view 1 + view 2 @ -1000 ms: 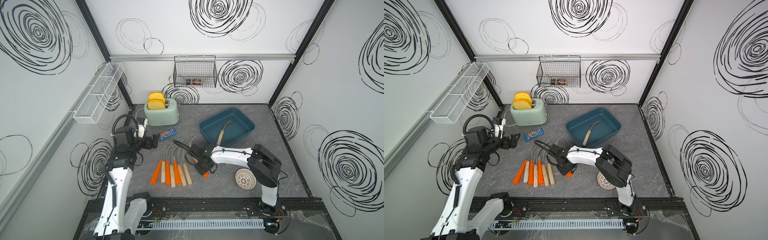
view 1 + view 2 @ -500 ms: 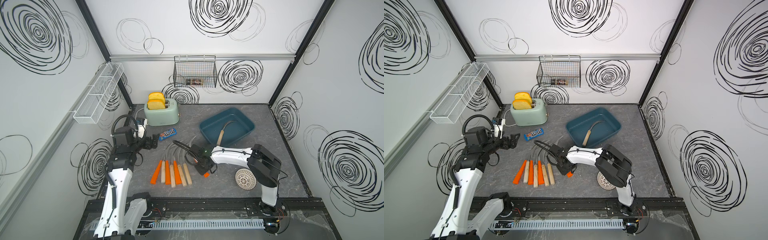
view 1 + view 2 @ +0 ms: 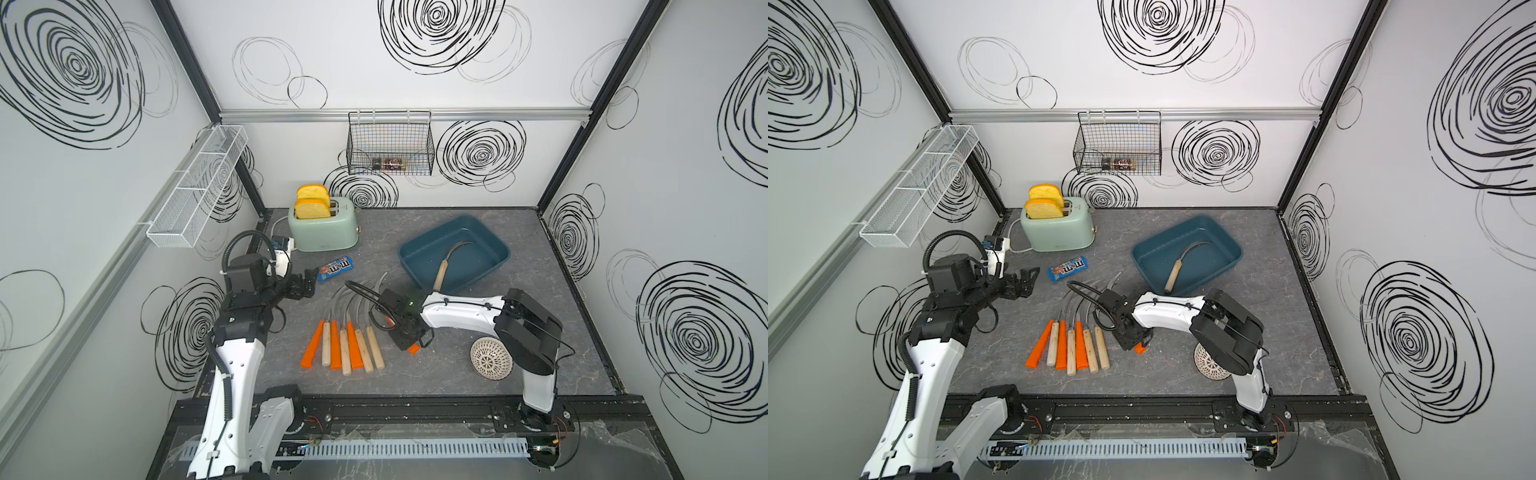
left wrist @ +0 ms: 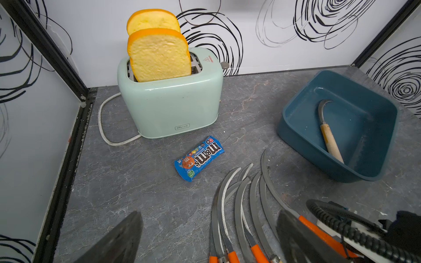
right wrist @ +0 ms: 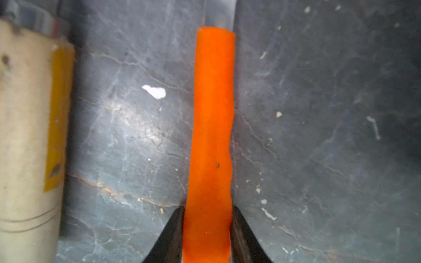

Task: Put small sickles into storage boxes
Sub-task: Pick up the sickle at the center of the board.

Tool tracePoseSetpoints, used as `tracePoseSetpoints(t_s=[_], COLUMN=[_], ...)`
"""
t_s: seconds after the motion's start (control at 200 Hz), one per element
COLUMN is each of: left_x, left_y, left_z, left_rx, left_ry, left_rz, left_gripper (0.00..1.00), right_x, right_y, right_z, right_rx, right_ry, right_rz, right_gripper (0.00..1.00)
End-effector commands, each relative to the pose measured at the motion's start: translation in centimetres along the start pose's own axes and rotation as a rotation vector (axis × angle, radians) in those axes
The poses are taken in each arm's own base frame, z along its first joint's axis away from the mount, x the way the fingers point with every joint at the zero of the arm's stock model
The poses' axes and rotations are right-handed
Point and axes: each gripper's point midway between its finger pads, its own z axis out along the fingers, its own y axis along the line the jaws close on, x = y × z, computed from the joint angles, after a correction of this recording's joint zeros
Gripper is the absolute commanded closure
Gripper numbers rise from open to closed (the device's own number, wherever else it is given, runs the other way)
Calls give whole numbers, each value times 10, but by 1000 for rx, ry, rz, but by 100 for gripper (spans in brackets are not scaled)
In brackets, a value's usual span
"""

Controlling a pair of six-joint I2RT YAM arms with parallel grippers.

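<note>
The dark teal storage box point(image 3: 482, 253) point(image 3: 1219, 249) point(image 4: 355, 118) lies at the back right, with one wooden-handled small sickle point(image 3: 441, 268) point(image 3: 1174, 271) point(image 4: 330, 141) inside. Several more small sickles point(image 3: 345, 347) point(image 3: 1071, 347) lie side by side on the grey table, blades point(image 4: 241, 205) pointing back. My right gripper point(image 3: 409, 337) point(image 3: 1133, 338) point(image 5: 208, 210) reaches down just right of that row. Its fingers press both sides of an orange sickle handle point(image 5: 211, 113) point(image 3: 413, 349) lying on the table. My left gripper point(image 3: 305, 282) point(image 3: 1027, 280) point(image 4: 209, 213) hovers open and empty at the left.
A mint toaster point(image 3: 324, 228) with toast stands at the back left, a blue candy pack point(image 3: 336, 268) in front of it. A white perforated round object point(image 3: 491, 357) lies by the right arm's base. A wire basket point(image 3: 390, 145) and a white mesh shelf point(image 3: 195, 199) hang on the walls.
My right gripper's jaws have closed in on the orange handle. Both arms have hardly moved, and the sickles lie where they were.
</note>
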Motion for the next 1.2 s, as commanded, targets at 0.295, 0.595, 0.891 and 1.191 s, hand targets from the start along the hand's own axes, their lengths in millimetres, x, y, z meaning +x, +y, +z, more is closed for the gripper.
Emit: tracePoseSetpoints(t_s=[0.295, 0.595, 0.891, 1.191], left_x=[-4, -9, -11, -19], left_y=[2, 2, 4, 10], left_z=[-5, -4, -1, -3], left_rx=[-11, -6, -7, -40], left_ry=[-24, -32, -33, -46], left_rz=[6, 5, 1, 24], left_gripper=[4, 4, 4, 4], right_x=[22, 16, 11, 3], right_y=[-12, -13, -9, -9], right_z=[18, 10, 3, -10], right_rx=[76, 86, 65, 41], right_ry=[64, 26, 8, -21], right_rz=[-35, -42, -52, -40], right_gripper=[78, 96, 100, 100])
